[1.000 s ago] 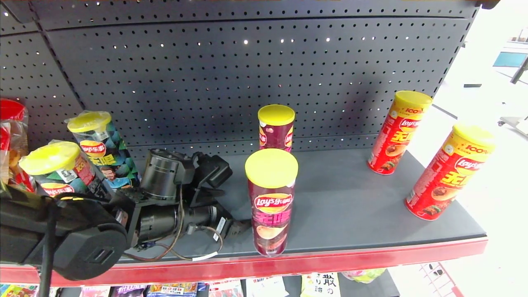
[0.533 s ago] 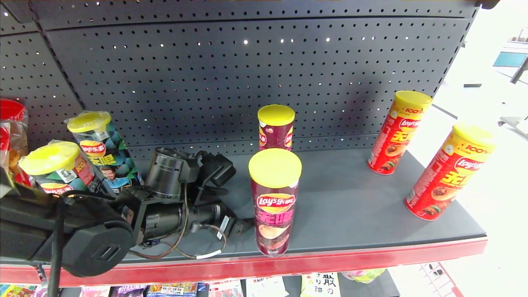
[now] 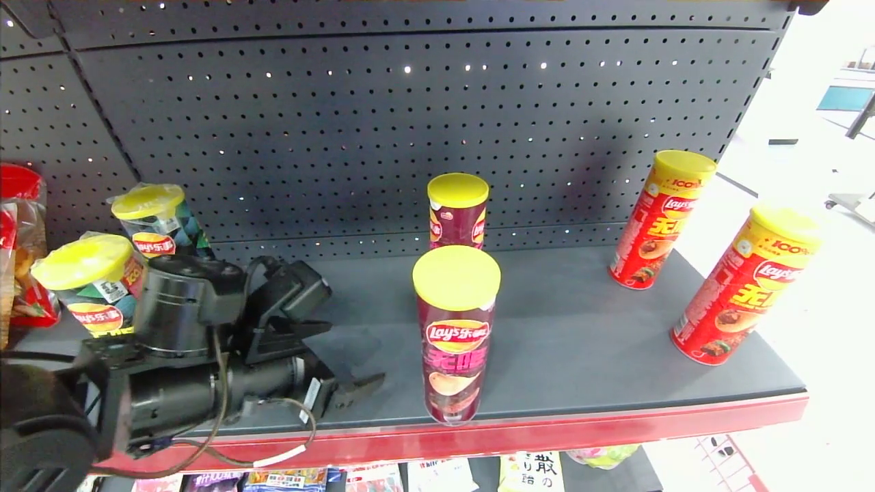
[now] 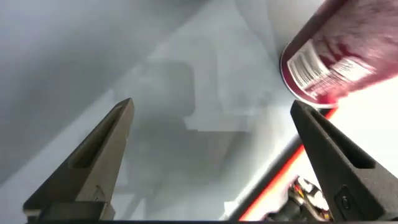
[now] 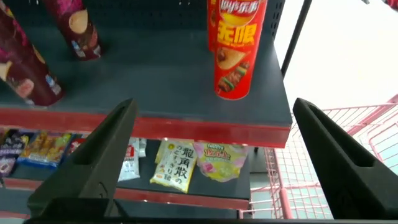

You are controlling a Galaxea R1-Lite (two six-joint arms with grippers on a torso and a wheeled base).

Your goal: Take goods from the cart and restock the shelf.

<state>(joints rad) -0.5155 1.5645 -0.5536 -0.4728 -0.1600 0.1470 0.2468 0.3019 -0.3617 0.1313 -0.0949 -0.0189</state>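
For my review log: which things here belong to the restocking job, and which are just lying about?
Job: front purple can, shelf, open left pincer, wire cart.
Lying about: rear purple can, near red can, far red can, packets below.

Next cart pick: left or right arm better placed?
Right, probably: the right jaws hang open off the shelf front, cart close by; the left jaws, also open, are over the shelf beside the purple can.
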